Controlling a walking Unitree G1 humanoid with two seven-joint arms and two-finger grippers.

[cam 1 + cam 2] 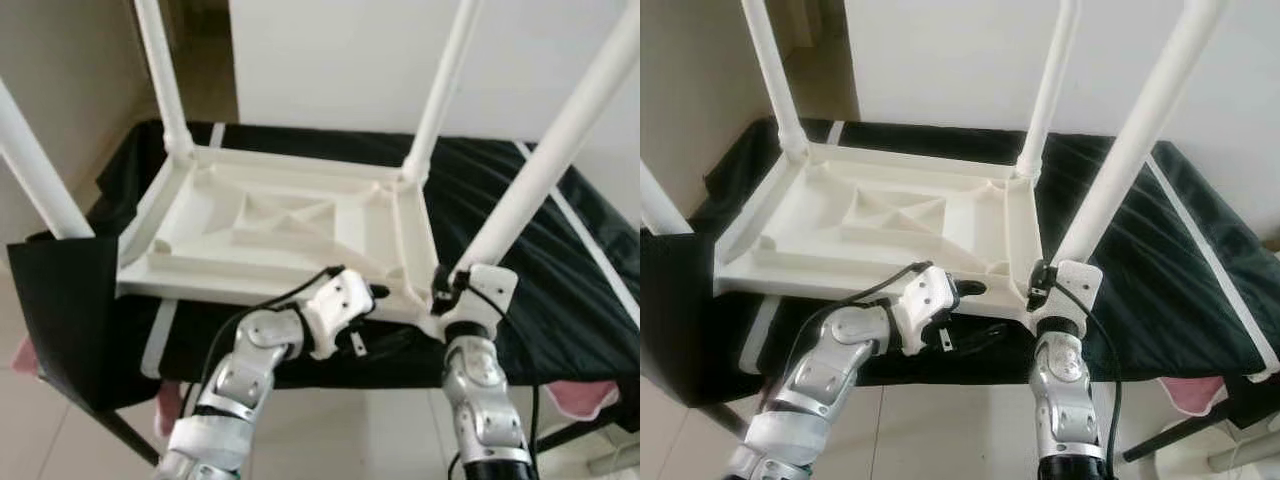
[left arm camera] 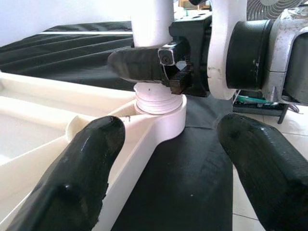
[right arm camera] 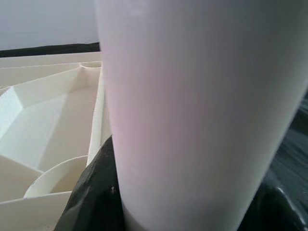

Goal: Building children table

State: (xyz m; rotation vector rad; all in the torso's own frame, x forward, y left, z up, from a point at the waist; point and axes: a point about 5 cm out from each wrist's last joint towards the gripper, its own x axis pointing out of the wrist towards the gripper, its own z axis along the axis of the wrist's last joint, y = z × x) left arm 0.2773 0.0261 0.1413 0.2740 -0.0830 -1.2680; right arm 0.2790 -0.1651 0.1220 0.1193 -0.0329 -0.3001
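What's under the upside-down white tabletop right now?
The tabletop lies on a black cloth covering a raised surface. What the cloth covers is hidden. The right gripper clamps the near-right leg; the left gripper is open nearby.

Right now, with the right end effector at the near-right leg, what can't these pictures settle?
- Leg tops: all four table legs run out of frame in both eye views.
- Thread seating: in the left wrist view, the right end effector covers the leg just above its corner socket.
- Right wrist view: the gripped leg fills the frame, blurred, hiding the socket.
- Left end effector: open beside the tabletop; contact with its edge is unclear.
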